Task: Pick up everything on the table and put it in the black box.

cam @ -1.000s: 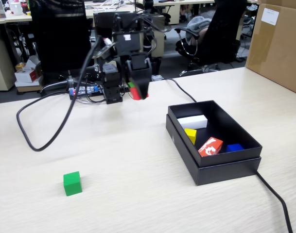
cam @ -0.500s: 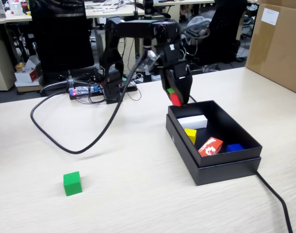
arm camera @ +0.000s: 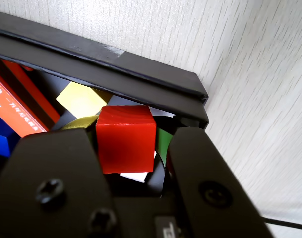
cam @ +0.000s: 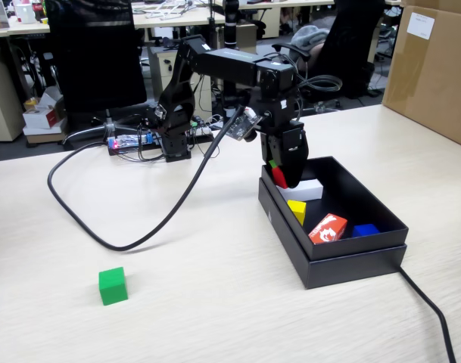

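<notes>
My gripper is shut on the red cube and holds it just over the far left corner of the black box. In the wrist view the red cube sits between the two black jaws of my gripper, above the box rim. A yellow cube lies inside the box, and the wrist view shows it too. The green cube rests on the table at the near left, far from the arm.
Inside the box also lie a white block, an orange-red printed block and a blue piece. A thick black cable loops across the table. Another cable runs from the box. A brown carton stands far right.
The arm has swung from the back middle to the right with the red cube in its jaws, then lowered it down to the box's far left corner.
</notes>
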